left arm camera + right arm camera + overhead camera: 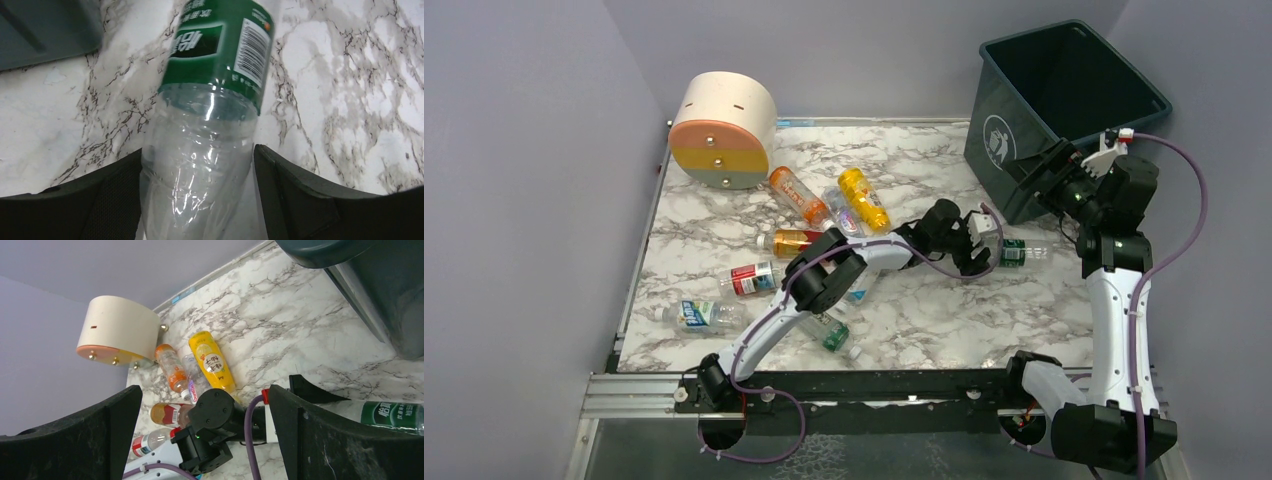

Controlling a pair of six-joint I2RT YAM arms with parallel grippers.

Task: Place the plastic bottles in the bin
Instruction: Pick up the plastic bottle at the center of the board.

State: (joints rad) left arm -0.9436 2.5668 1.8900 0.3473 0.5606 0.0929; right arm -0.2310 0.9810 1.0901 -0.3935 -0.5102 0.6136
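A clear bottle with a green label lies on the marble table to the right of centre. My left gripper straddles its clear end. The left finger touches it and a thin gap shows at the right finger, so the gripper is open. Several more plastic bottles lie at the left: orange, yellow, amber with a red label, red-labelled, blue-labelled. The dark teal bin stands at the back right. My right gripper hangs open and empty beside its front wall.
A cream cylinder with an orange and green face lies at the back left. A bottle with a green label lies under the left arm's elbow. Grey walls close in the table on the left, back and right. The bin's wall is close to the left gripper.
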